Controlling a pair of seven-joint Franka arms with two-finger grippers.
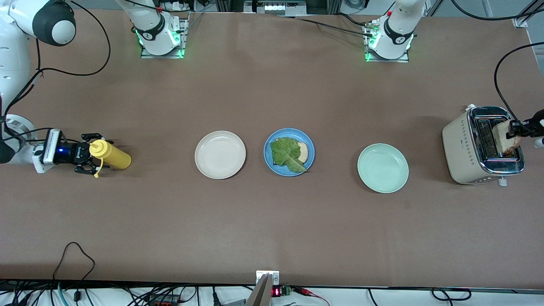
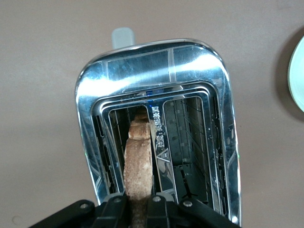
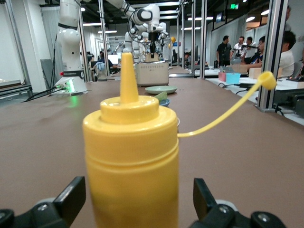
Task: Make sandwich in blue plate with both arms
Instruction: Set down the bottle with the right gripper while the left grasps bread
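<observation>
The blue plate (image 1: 297, 132) sits mid-table with a bread slice (image 1: 303, 152) on it and a green lettuce leaf (image 1: 285, 155) over that slice. At the left arm's end of the table a second bread slice (image 1: 505, 138) (image 2: 138, 161) stands up out of a slot of the toaster (image 1: 467, 148) (image 2: 199, 71). My left gripper (image 1: 516, 129) (image 2: 139, 199) is shut on its top edge. At the right arm's end my right gripper (image 1: 94, 155) (image 3: 137, 194) is open around an upright yellow squeeze bottle (image 1: 112, 155) (image 3: 130, 156), with a gap on each side.
A cream-white plate (image 1: 220, 154) lies beside the blue plate toward the right arm's end. A pale mint-green plate (image 1: 382, 168) (image 2: 298, 76) lies between the blue plate and the toaster. The bottle's loose cap (image 3: 267, 80) hangs on its strap.
</observation>
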